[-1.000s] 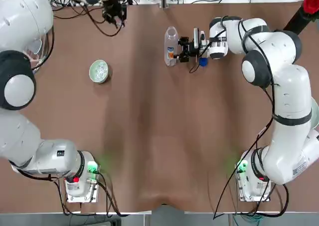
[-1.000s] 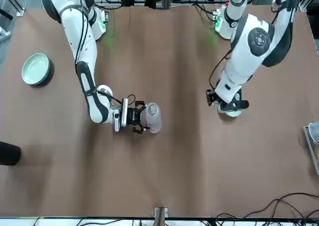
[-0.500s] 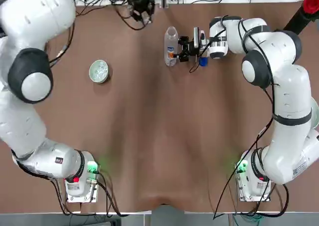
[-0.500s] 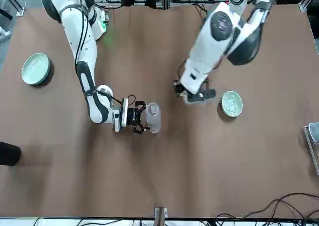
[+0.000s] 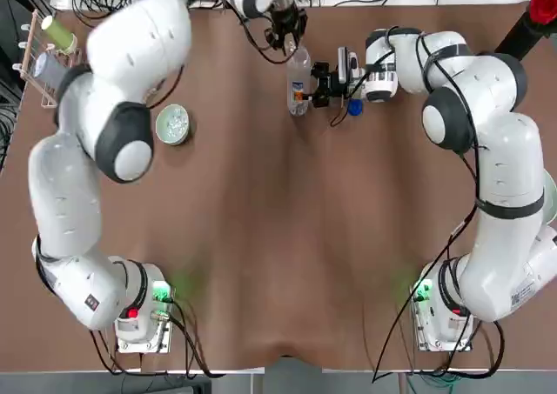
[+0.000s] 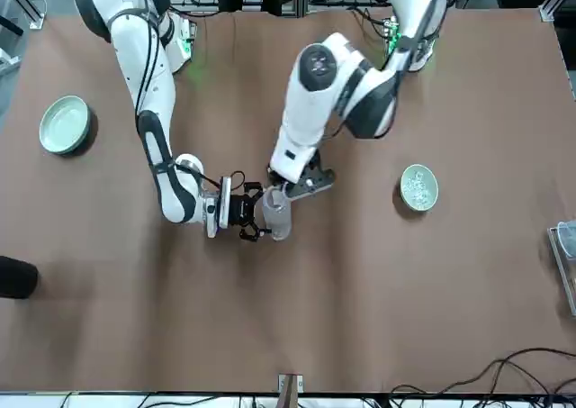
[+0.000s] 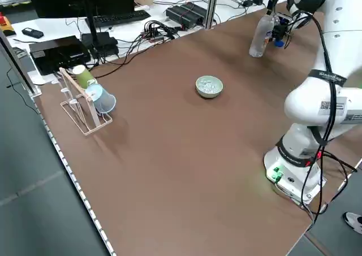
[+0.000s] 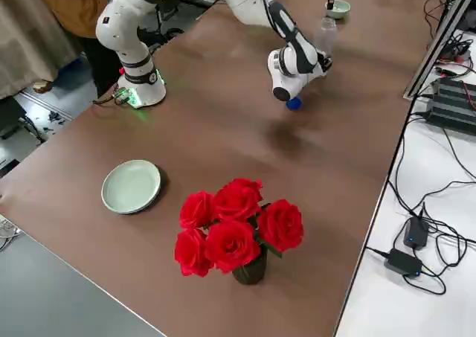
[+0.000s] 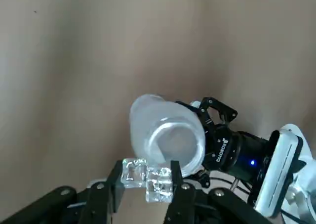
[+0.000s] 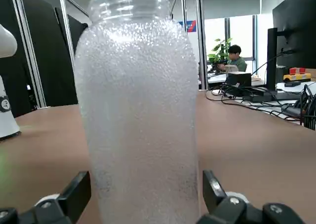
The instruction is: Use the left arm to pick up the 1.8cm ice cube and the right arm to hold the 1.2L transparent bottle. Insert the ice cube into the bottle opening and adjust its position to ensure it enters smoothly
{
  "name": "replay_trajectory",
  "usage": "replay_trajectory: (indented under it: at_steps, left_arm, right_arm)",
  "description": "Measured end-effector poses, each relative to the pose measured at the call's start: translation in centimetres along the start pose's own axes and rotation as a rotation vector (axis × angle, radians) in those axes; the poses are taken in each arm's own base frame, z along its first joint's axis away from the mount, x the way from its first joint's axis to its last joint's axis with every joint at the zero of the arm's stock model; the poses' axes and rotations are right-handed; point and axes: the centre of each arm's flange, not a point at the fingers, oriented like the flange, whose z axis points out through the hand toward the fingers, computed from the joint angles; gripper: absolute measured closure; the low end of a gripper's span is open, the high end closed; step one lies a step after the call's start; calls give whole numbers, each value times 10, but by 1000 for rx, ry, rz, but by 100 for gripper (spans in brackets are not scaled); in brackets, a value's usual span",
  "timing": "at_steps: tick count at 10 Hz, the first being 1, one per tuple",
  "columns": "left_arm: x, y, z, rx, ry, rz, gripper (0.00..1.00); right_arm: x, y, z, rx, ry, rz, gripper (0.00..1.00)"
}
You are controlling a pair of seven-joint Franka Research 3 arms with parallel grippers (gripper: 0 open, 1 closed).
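Overhead and facing views: I am bringing my left gripper across from the pale green bowl, where it was hanging a second ago, and it is now arriving above the bottle at the far middle of the table. The bowl, uncovered again, is sitting well apart from the bottle with small pale pieces lying in it.

Left wrist view: my fingers are pinching the ice cube, which is showing as a clear, glinting lump between the pads. The open mouth of the bottle is appearing just beside the cube, not under it; the cube is hanging off to one side of the rim and has not entered.

Right wrist view: my right gripper is keeping its place at the bottle, as in the earlier frames, with one finger on either side of the upright body. Whether the pads are pressing the plastic I cannot tell; the bottle's wall is hiding them.

A blue cap is lying on the table near my right wrist.

Judgement: pick-up and carry are finished; the step now in hand is centring the cube over the narrow opening before lowering it.
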Motion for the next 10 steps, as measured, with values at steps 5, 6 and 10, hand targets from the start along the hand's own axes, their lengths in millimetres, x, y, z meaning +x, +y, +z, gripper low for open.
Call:
replay_trajectory:
  at_steps: [5, 6, 10]
  left_arm:
    - [3, 5, 3, -15, 14, -4, 60]
    - [3, 6, 4, -20, 16, -3, 60]
    - [-2, 12, 10, -46, 25, 6, 60]
  right_arm:
    - [0, 0, 0, -1, 3, -1, 0]
    - [0, 0, 0, -1, 3, -2, 0]
    - [0, 0, 0, -1, 4, -2, 0]
